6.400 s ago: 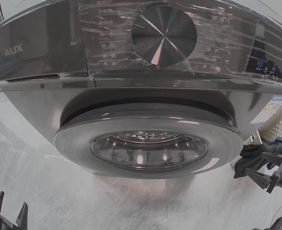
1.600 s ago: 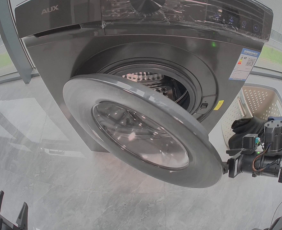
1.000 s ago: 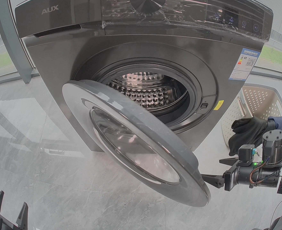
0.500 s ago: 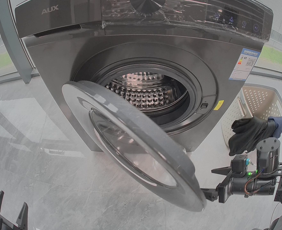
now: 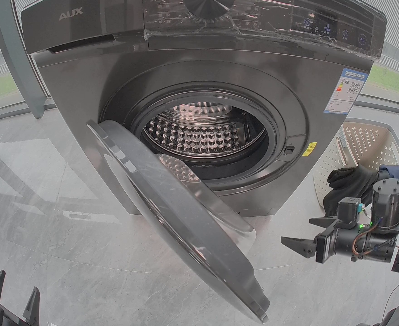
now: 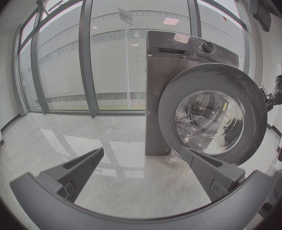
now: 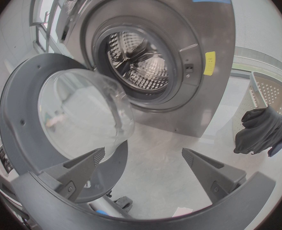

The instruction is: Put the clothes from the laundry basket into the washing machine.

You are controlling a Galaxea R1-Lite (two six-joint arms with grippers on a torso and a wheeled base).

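Hovering low at the left, well apart from the work, the left gripper [image 6: 141, 150] is spread wide and carries nothing; next comes the washing machine [image 5: 95, 82], its door [image 5: 177, 213] hanging open across the front, its steel drum [image 5: 199, 132] bare in the part seen; to the right of the door's free edge the right gripper [image 5: 297, 230] is also wide and empty; behind it the laundry basket [image 5: 371, 141] stands on the floor just beside the machine's right side, a dark garment [image 5: 351, 184] draped over its near rim and a blue garment [image 5: 396, 170] touching that one.

Likely trouble: the draped dark piece could slide to the floor if pinched by a loose fold; trailing cloth could snag the rim and drag the basket; an arm swinging towards the drum could knock the door.

Part of the basket's inside sits behind the draped clothes, so how many clothes lie there cannot be told; the drum's lowest part is hidden by its lip.
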